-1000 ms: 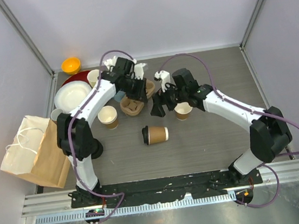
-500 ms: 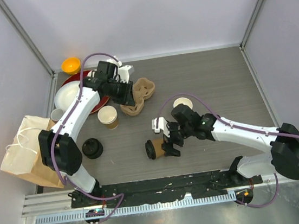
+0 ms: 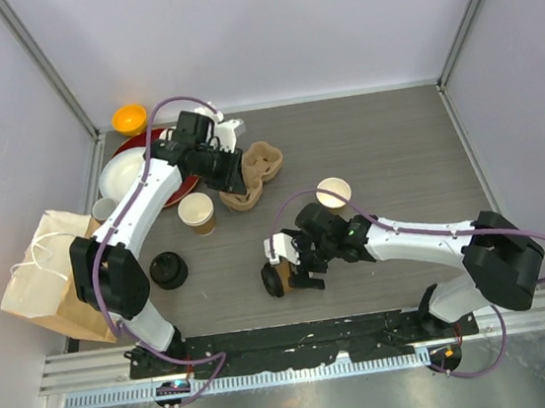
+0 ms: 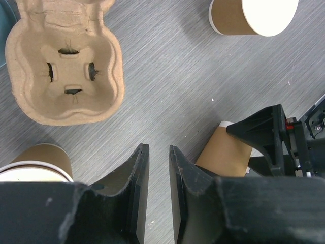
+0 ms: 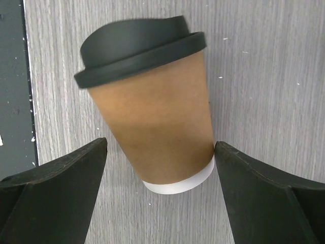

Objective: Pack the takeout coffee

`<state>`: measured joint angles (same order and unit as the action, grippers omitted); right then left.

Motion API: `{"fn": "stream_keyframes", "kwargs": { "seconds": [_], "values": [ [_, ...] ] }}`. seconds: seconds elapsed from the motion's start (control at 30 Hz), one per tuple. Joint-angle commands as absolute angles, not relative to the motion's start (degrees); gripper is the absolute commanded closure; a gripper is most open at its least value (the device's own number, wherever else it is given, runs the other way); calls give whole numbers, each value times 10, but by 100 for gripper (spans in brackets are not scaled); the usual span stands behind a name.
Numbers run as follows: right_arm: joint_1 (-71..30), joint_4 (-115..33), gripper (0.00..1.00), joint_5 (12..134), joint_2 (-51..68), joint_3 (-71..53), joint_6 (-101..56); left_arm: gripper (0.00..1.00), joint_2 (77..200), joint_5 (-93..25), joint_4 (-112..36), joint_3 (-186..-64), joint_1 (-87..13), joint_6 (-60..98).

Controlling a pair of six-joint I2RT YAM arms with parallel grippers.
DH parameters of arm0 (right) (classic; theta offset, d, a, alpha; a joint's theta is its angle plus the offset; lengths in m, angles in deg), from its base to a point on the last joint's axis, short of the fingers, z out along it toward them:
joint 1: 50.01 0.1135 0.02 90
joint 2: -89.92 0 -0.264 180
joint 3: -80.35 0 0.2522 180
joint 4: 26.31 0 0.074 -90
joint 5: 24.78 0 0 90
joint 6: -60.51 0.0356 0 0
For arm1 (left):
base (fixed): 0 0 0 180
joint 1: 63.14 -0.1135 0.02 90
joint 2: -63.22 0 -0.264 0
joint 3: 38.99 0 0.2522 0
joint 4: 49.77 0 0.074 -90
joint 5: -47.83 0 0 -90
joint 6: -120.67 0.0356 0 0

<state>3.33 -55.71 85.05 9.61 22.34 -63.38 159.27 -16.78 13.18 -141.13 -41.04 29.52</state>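
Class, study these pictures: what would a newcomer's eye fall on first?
A lidded cup lies on its side at front centre, the right gripper open around it. Behind, an empty pulp carrier sits near two lidless cups; a paper bag lies at far left.

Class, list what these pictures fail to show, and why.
Lidded cup contents: right wrist view, black lid covers it.
Same cup, top view: mostly under the right gripper.
Paper bag interior: top view, its own paper hides it.
Lower-left cup, left wrist view: blocked by the left gripper.
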Motion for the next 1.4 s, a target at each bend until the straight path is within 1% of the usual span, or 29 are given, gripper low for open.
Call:
{"fn": "stream_keyframes", "kwargs": {
  "seconds": [0.0,0.43,0.57,0.67,0.83,0.93,0.97,1.13,1.2,1.33,1.37],
  "values": [
    [54,-532,8,856,84,208,-659,75,1574,-151,139,-1434,-409,304],
    [63,-489,8,871,-11,159,-664,76,1574,-145,159,-1438,-427,335],
    [64,-496,12,872,-14,162,-665,76,1574,-141,170,-1442,-431,341],
    [63,-493,17,878,-5,170,-664,77,1574,-133,179,-1449,-434,343],
    [62,-457,22,879,8,193,-650,78,1570,-125,186,-1459,-441,345],
    [53,-417,26,894,21,211,-625,78,1568,-122,198,-1464,-442,352],
    [46,-386,26,899,25,224,-620,78,1569,-119,199,-1466,-442,352],
    [31,-338,26,916,38,248,-601,78,1573,-116,217,-1466,-442,359],
    [23,-296,26,918,45,267,-583,78,1574,-106,225,-1473,-442,361],
    [-11,-155,27,945,67,318,-518,78,1568,-97,243,-1509,-442,374],
    [-17,-96,27,953,74,333,-502,78,1566,-96,254,-1530,-442,378]
  ]
}}
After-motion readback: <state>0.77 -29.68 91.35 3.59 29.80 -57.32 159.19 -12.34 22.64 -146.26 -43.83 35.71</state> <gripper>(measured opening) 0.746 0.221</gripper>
